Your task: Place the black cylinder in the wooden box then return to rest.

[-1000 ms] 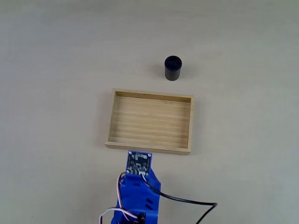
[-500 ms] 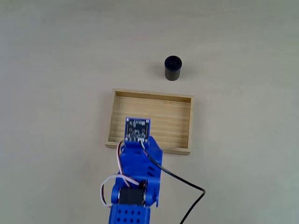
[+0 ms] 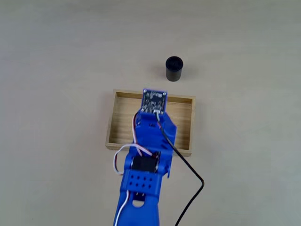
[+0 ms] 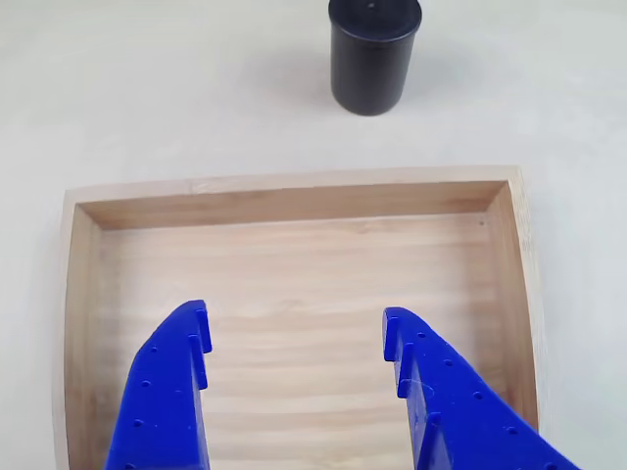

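While the gripper (image 4: 294,328) hangs spread and empty over the wooden box (image 4: 294,201), the black cylinder (image 4: 373,54) stands upright on the table just beyond the box's far wall (probably light, rigid, slick plastic; pinch mid-height across its round side).

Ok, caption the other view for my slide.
Open gripper hovers over the empty wooden box, with the black cylinder standing upright on the table beyond its far wall.

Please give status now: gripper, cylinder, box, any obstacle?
Gripper open, empty, over the wooden box. Black cylinder upright on the table beyond the box's far wall, untouched. Nothing between them but that wall.
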